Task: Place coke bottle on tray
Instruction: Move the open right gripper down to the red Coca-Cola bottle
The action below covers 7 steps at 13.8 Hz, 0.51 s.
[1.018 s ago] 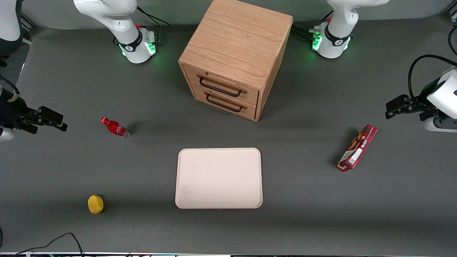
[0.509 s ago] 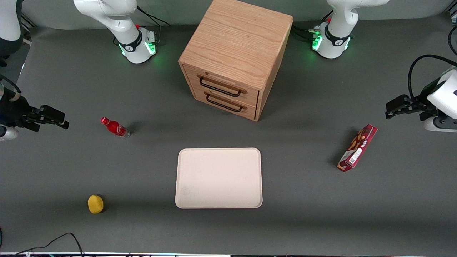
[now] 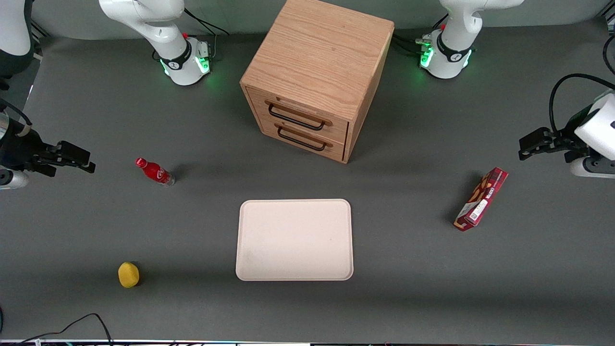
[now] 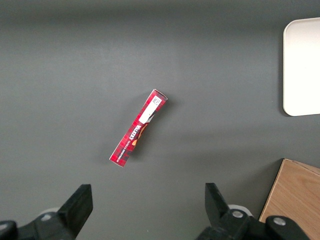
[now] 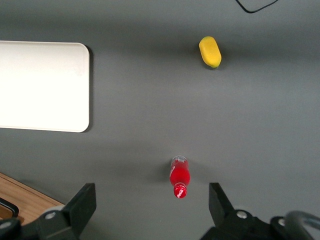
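**A:** ok so where's everything sitting relative to the tray [image 3: 294, 239]?

**B:** tray's flat on the grey counter [image 3: 408, 288], in front of the wooden drawer cabinet [image 3: 314, 77] and nearer the front camera than it. nothing on the tray

**A:** and the claw?

**B:** the claw [image 3: 84, 161] hangs way out toward the working arm's end of the counter, well apart from the tray. its fingers [image 5: 82, 200] are spread wide with nothing between them, holding nothing. in the wrist view the coke bottle sits in the gap between the two fingers but lower down on the counter, not touched

**A:** so the bottle isn't on the tray

**B:** nope. the coke bottle [image 3: 154, 171] lies on its side on the counter between the claw and the tray, a bit farther from the front camera than the tray, red cap on. there's also a lemon [image 3: 128, 274] toward that same end, level with the tray's near edge

**A:** anything else?

**B:** a long red snack box [image 3: 481, 199] toward the parked arm's end, well apart from the tray
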Motion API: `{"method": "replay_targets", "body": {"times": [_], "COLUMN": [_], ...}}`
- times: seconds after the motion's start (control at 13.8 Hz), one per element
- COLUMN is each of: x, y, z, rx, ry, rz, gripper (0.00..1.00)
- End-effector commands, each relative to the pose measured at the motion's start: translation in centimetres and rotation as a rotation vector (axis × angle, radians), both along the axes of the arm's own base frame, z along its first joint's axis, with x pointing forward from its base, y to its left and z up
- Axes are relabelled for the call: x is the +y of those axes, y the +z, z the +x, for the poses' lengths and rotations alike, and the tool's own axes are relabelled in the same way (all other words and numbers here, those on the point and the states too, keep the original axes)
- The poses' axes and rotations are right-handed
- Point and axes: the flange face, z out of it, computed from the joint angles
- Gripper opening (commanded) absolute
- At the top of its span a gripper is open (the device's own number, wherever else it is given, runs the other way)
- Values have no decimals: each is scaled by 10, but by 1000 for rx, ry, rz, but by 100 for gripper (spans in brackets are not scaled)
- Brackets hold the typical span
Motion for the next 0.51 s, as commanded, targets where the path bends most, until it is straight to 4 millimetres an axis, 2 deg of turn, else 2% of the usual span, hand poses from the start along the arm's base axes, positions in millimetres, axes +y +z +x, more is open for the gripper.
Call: {"method": "replay_targets", "body": {"times": [0.0,0.15,0.29,0.44], "x": [5,10,8,7], "y": [-25,-52,-81,-123], "z": [-6,-16,-35,-55], "rx": [34,29,-1,6], "ry": [-11,-7,-13,-8], "rz": [2,1,-2,-5], "gripper": [100,100,100,100]}}
